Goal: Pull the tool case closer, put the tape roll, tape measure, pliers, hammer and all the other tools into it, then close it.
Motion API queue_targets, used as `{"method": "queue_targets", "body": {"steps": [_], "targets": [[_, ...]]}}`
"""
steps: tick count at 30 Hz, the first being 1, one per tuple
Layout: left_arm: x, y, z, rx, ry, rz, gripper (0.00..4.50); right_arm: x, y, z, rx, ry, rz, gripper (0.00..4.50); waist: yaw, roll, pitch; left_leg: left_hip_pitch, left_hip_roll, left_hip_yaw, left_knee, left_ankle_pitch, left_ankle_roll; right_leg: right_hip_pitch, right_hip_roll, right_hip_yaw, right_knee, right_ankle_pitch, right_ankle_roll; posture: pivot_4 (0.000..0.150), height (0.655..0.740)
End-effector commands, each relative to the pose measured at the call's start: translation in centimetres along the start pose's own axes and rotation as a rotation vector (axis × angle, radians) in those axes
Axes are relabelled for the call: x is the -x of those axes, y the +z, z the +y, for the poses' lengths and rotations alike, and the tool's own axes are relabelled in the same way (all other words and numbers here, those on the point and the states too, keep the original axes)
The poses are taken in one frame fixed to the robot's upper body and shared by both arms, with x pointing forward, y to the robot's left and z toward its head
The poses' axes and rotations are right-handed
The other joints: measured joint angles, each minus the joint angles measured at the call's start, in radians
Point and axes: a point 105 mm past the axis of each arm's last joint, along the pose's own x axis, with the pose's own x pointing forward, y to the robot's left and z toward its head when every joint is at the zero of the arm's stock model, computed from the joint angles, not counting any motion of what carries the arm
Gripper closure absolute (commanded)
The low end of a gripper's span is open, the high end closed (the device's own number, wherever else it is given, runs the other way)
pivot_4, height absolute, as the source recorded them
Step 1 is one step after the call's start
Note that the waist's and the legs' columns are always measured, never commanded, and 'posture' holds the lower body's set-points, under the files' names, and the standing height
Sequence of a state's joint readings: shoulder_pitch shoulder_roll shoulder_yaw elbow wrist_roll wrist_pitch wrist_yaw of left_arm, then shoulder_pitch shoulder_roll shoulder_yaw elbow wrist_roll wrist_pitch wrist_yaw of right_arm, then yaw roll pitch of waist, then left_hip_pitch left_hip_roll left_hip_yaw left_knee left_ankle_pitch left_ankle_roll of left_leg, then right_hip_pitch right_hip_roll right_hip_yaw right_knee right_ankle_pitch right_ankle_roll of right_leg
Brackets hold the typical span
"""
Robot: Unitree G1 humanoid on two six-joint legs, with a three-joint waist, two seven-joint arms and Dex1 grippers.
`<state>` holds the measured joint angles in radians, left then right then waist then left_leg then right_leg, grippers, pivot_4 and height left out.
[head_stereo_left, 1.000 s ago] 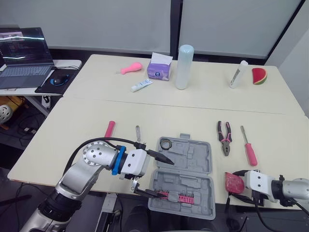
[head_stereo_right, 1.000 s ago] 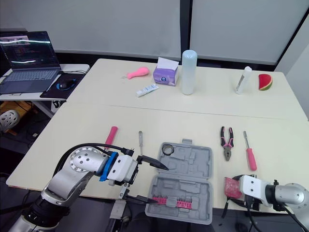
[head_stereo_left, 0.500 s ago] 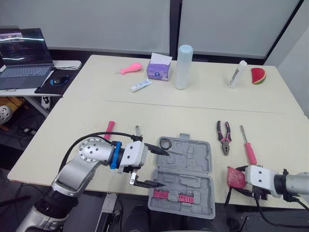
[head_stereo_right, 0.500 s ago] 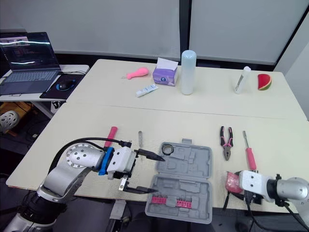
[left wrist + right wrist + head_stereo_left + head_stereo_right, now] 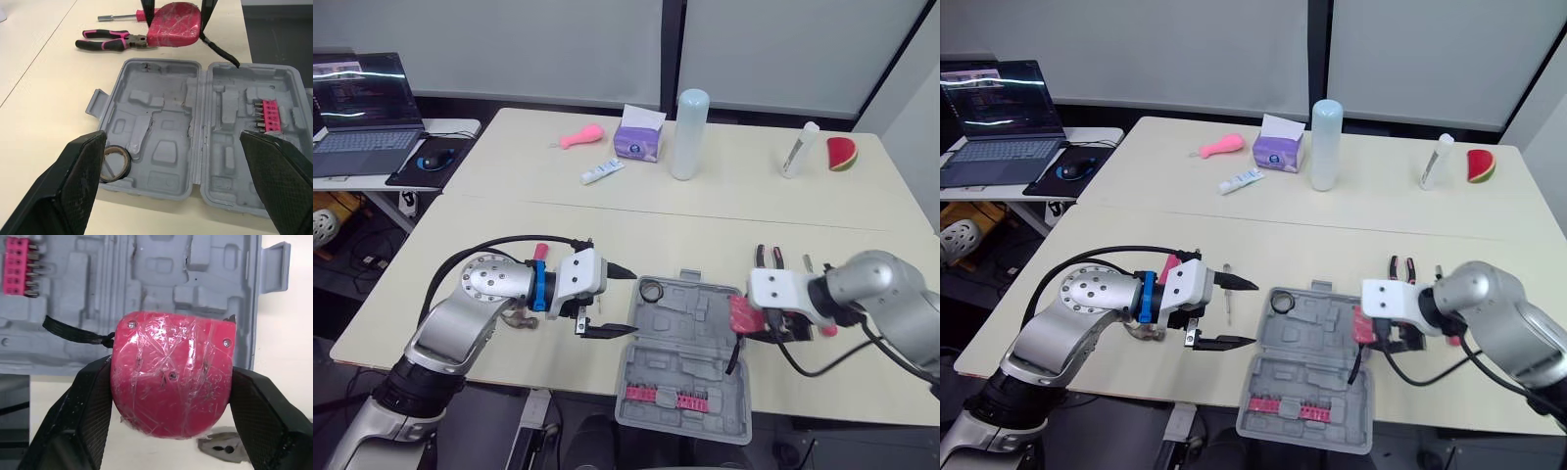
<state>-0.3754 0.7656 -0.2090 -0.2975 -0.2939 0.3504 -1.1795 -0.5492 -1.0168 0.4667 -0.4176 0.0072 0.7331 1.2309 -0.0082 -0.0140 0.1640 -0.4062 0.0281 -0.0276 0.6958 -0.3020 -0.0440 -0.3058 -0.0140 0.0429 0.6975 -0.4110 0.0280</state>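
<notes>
The right gripper (image 5: 1363, 326) is clamped on the red tape measure (image 5: 171, 377), one black finger on each flank, and holds it above the right-hand edge of the open tool case (image 5: 166, 152). The measure's black wrist strap (image 5: 220, 46) dangles over the grey moulded tray. The left gripper (image 5: 628, 300) hangs just left of the case with its fingers spread wide and nothing between them.

The case lies open at the near edge of the table, so pulling it closer looks done. The tape roll (image 5: 115, 164) already sits in a corner recess of the far half, and a pink bit holder (image 5: 269, 115) is in the near half.

The measure seems about to go in. The pink-handled pliers (image 5: 107, 44) and a screwdriver (image 5: 122, 18) lie on the table right of the case. Left of it are a pink-handled tool (image 5: 1170, 266), perhaps the hammer, and a thin metal-shafted tool (image 5: 1227, 279). All four remain to be packed, then the case closed.
</notes>
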Motion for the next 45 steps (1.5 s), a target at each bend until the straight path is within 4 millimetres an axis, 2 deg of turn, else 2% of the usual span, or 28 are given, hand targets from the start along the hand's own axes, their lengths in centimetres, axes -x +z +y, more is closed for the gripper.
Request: {"method": "queue_targets", "body": {"steps": [1,15,42,44,45], "targets": [[0.0,0.2,0.1,-0.024,0.018,0.017,0.0,-0.7,0.5,-1.2,0.025,0.011,0.03,1.35,-0.002,0.0,0.0,0.0,0.0,0.0,0.0,0.0,0.0,0.0,0.0,0.0,0.0,0.0,0.0,0.15,0.7161],[-0.6,0.3,-0.8,-0.025,-0.001,0.004,0.0,-3.7,-0.1,-4.0,0.087,0.04,0.126,1.35,-0.006,0.0,0.0,-0.009,0.0,0.001,0.003,0.0,0.0,-0.012,-0.001,-0.001,0.006,0.0,0.0,0.15,0.7161],[-1.4,1.1,-1.3,-0.02,-0.024,-0.03,0.0,-4.0,0.6,-5.4,0.112,0.025,0.128,1.35,-0.021,0.0,0.0,-0.009,0.0,0.0,0.003,0.0,0.0,-0.013,0.0,-0.001,0.01,0.0,0.0,0.15,0.7161],[-1.4,1.1,-1.3,-0.019,-0.025,-0.033,0.0,-4.0,0.7,-5.6,0.124,0.012,0.118,0.64,-0.021,0.0,0.0,-0.009,0.0,0.0,0.003,0.0,0.0,-0.013,0.0,-0.001,0.01,0.0,0.0,0.15,0.7161],[-1.4,1.2,-1.3,-0.019,-0.026,-0.035,0.0,-3.8,0.9,-5.8,0.13,0.004,0.112,0.44,-0.021,0.0,0.0,-0.009,0.0,0.0,0.003,0.0,0.0,-0.013,0.0,-0.001,0.01,0.0,0.0,0.15,0.7161]]}}
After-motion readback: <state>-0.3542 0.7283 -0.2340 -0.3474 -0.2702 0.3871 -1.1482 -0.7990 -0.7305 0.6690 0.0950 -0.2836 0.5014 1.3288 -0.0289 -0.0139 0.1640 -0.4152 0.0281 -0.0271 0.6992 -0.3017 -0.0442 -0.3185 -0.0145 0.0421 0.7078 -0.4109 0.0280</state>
